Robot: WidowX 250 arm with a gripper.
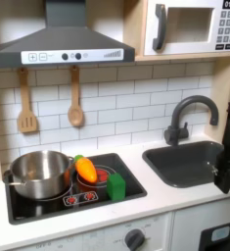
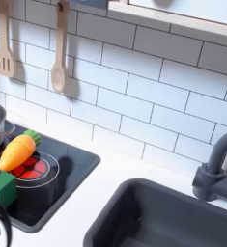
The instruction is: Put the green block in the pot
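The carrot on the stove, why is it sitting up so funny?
The carrot isn't lying flat. It leans tilted against the pot, above the red burner, with the green block beside it. Nothing looks spilled or broken.

The gripper (image 1: 229,169) is matte black, blocky and hard-edged; screws, cables and markings are too dark to tell.

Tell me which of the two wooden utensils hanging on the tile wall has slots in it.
The slotted spatula, on the first exterior view's left; its flat head has slits. The spoon beside it has a solid rounded bowl.
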